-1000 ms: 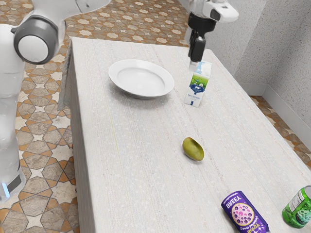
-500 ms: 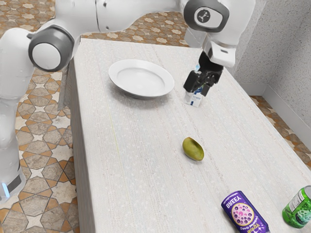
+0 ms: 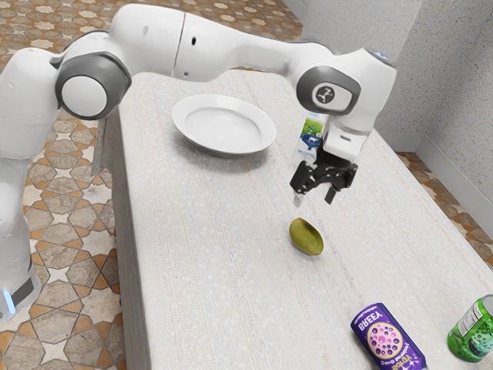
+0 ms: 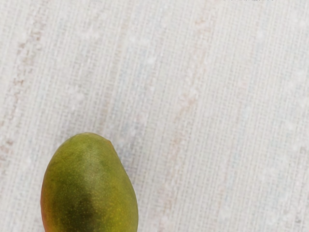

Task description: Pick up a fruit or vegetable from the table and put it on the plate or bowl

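The exterior view is taken from a raised point beside the arm (image 3: 231,50), faced down and along the length of the pale surface (image 3: 231,293). It is set well back, so that both long edges, tiled floor (image 3: 69,231) and a speckled wall (image 3: 454,69) are taken in. The wrist view is taken from the hand (image 3: 313,196), faced straight down and held close to the surface (image 4: 217,96), whose fine grain is seen. A green mango (image 3: 306,236), lying near the middle of the surface, is shared by both views; the mango (image 4: 89,186) is seen large and cut off in the wrist view.
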`<state>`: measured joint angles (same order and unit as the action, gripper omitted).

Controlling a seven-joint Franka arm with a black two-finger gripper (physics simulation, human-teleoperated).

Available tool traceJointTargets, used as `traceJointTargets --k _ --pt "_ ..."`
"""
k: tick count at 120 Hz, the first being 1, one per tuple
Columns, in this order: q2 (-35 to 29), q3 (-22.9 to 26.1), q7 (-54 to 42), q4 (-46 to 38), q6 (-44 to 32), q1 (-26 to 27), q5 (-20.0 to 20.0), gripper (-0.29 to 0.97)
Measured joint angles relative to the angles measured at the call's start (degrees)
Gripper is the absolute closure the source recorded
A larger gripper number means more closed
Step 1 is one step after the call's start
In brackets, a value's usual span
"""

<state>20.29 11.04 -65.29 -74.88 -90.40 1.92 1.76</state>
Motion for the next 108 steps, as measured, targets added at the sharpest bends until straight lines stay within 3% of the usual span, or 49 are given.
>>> traceJointTargets --k 43,108 --pt "1.5 -1.6 -3.2 -3.7 -8.8 0.0 1.0 0.00" --pt "3.4 -2.9 -3.2 -7.4 -13.0 0.0 1.0 0.00"
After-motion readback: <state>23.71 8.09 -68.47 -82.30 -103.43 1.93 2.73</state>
